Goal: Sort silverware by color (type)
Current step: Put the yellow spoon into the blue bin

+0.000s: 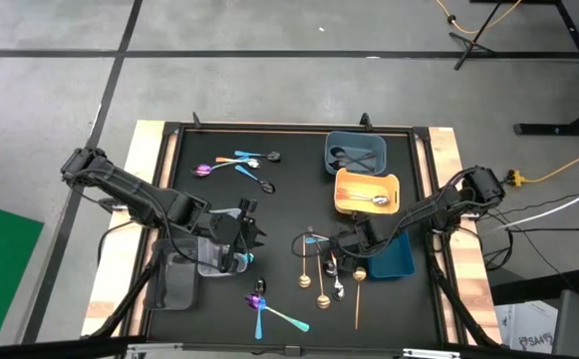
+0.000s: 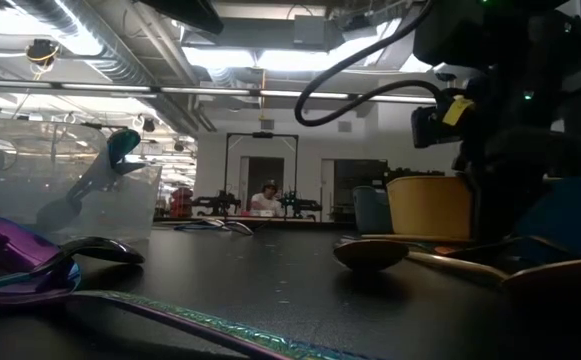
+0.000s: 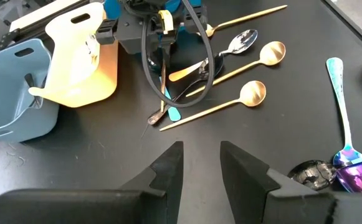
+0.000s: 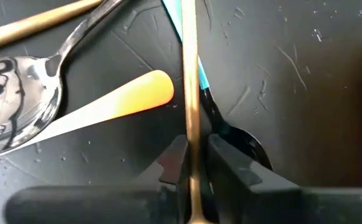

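Spoons lie in a pile at the table's middle: gold ones, a silver one, a teal handle. My right gripper stands over this pile, closing on a thin gold spoon. My left gripper is open and empty, beside a clear tray at the left. A teal spoon leans in that tray. Purple and blue spoons lie near the front edge, and more spoons at the far left. My right gripper has the gold spoon's thin handle between its two fingers, not yet pinched. The handle runs along the fingers and reaches out past their tips, over the teal handle. Whether the spoon is clear of the table, I cannot tell.
A grey-blue tray with dark spoons and an orange tray with a silver spoon stand at the far right. A dark blue tray lies under the right arm. A grey tray stands at the front left.
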